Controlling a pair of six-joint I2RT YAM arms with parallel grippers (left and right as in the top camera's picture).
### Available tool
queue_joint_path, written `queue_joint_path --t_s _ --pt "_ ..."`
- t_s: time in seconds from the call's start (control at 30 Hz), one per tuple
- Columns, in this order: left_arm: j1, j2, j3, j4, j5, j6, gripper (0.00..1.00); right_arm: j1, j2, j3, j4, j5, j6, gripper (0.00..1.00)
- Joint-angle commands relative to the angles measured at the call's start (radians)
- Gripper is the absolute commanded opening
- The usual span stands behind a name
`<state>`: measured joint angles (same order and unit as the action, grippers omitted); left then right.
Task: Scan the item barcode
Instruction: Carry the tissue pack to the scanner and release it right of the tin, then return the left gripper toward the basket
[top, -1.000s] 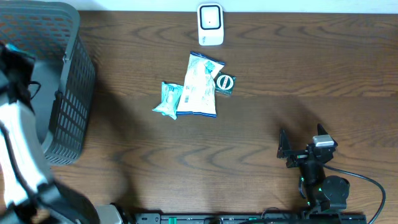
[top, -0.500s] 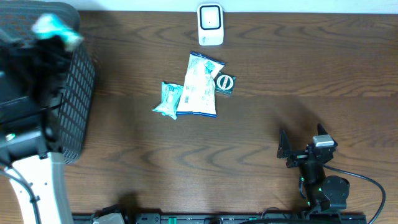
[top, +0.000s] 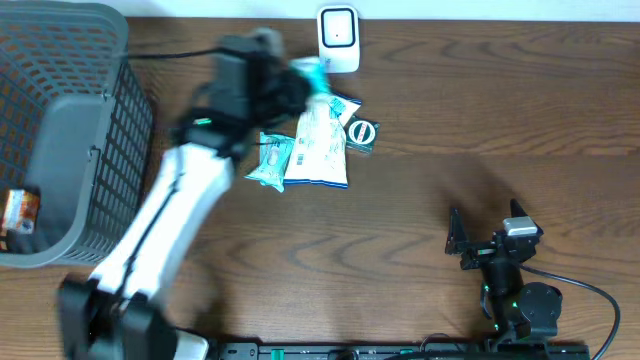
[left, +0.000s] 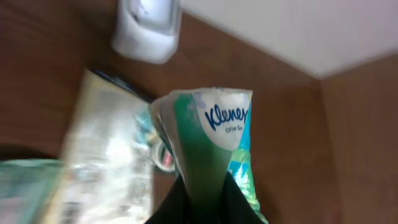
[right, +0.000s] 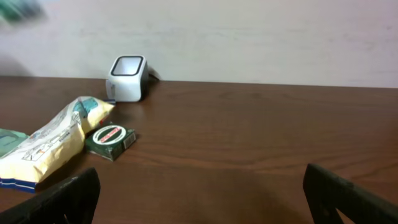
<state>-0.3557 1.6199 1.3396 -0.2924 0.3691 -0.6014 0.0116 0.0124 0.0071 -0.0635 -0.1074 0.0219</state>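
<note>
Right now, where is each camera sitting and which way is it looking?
Overhead: above the table, facing straight down; the left gripper, right gripper and basket show.
Left wrist: on the left arm, facing past its shut fingers at the Kleenex pack they grip.
Right wrist: low over the table, facing across it between its open fingers.
Shared: all three see the white scanner.

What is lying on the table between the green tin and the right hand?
Nothing: the overhead view shows only bare table between the tin and the right hand.
</note>
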Motion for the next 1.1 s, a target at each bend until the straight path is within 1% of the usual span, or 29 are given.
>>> queue_joint_path --t_s 0.0,0.1,0.2,0.27,0.3,0.33,0.37,0.4,0.43,0.47,0.57,0.63,0.7,0.77,0.8,0.83,0.9,0.97,1.07 --pt "-0.116 0.147 0.005 0.122 0.008 0.017 0.07 0.009 -0.005 -0.002 -0.004 0.000 0.006 0.99" --pt "-0.184 0.249 0.005 0.230 0.008 -0.013 0.07 0.009 -0.005 -0.002 -0.004 0.001 0.006 0.99" --pt "-0.231 0.329 0.005 0.290 0.004 -0.078 0.07 0.009 -0.005 -0.002 -0.004 0.000 0.006 0.99" --pt "-0.248 0.367 0.005 0.314 0.004 -0.093 0.09 0.009 -0.005 -0.002 -0.004 0.000 0.006 0.99" --pt "-0.254 0.382 0.005 0.318 0.005 -0.093 0.15 0.009 -0.005 -0.002 -0.004 0.000 0.006 0.99" --pt "-0.258 0.399 0.005 0.316 0.005 -0.092 0.17 0.009 -0.005 -0.002 -0.004 0.000 0.006 0.99" --pt "-0.259 0.402 0.005 0.310 0.005 -0.092 0.22 0.009 -0.005 -0.002 -0.004 0.001 0.006 0.99" --pt "-0.259 0.404 0.005 0.302 0.004 -0.092 0.30 0.009 -0.005 -0.002 -0.004 0.000 0.006 0.99" --pt "-0.258 0.404 0.005 0.301 0.005 -0.092 0.46 0.009 -0.005 -0.002 -0.004 0.000 0.006 0.99" --pt "-0.253 0.404 0.005 0.303 0.005 -0.092 0.56 0.009 -0.005 -0.002 -0.004 0.000 0.006 0.99" --pt "-0.240 0.404 0.005 0.302 0.005 -0.092 0.59 0.009 -0.005 -0.002 -0.004 0.000 0.006 0.99" --pt "-0.220 0.403 0.005 0.302 0.013 -0.092 0.65 0.009 -0.005 -0.002 -0.004 0.000 0.006 0.99" --pt "-0.196 0.393 0.005 0.302 0.051 -0.092 0.67 0.009 -0.005 -0.002 -0.004 0.000 0.006 0.99" --pt "-0.160 0.371 0.005 0.303 0.121 -0.087 0.68 0.009 -0.005 -0.002 -0.004 0.000 0.006 0.99" --pt "-0.121 0.340 0.005 0.303 0.195 -0.087 0.68 0.009 -0.005 -0.002 -0.004 0.000 0.006 0.99" --pt "-0.058 0.280 0.005 0.302 0.302 -0.081 0.68 0.009 -0.005 -0.002 -0.004 0.000 0.006 0.99" --pt "-0.011 0.220 0.005 0.301 0.375 -0.043 0.67 0.009 -0.005 -0.002 -0.004 0.000 0.006 0.99" --pt "0.015 0.157 0.005 0.296 0.422 0.000 0.68 0.009 -0.005 -0.002 -0.004 0.000 0.006 0.99" --pt "0.020 0.056 0.005 0.269 0.422 0.096 0.68 0.009 -0.005 -0.002 -0.004 0.000 0.006 0.99"
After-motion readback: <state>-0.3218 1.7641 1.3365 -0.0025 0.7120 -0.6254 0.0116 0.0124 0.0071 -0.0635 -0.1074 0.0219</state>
